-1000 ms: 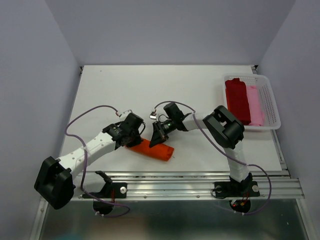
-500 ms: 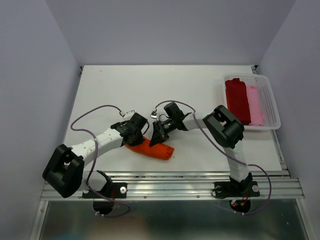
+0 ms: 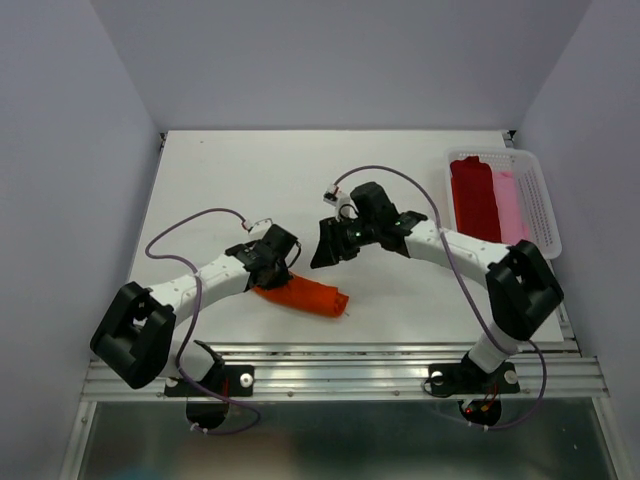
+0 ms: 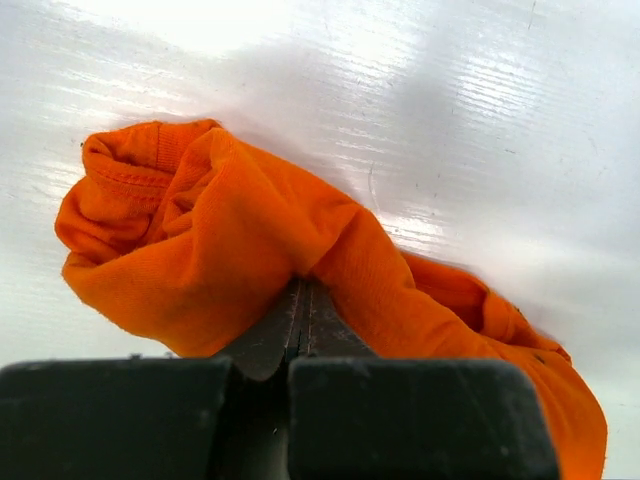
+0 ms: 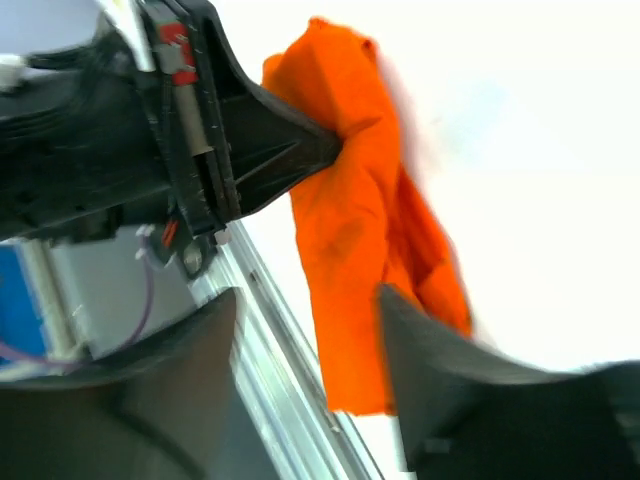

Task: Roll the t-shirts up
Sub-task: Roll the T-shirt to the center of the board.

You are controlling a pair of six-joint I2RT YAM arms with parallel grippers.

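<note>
Right claw (image 3: 322,252) raised clear, left claw (image 3: 269,281) pinching orange t-shirt (image 3: 306,296)

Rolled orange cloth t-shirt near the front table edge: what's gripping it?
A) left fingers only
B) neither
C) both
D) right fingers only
A: the left fingers are pinched shut on a fold of the rolled orange cloth t-shirt, while the right fingers stand open and apart from it.

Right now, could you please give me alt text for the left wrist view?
The left gripper, its jaws shut, pinches a fold of a crumpled bright orange t-shirt lying on a glossy white table. The cloth bunches at left and trails toward the lower right.
</note>
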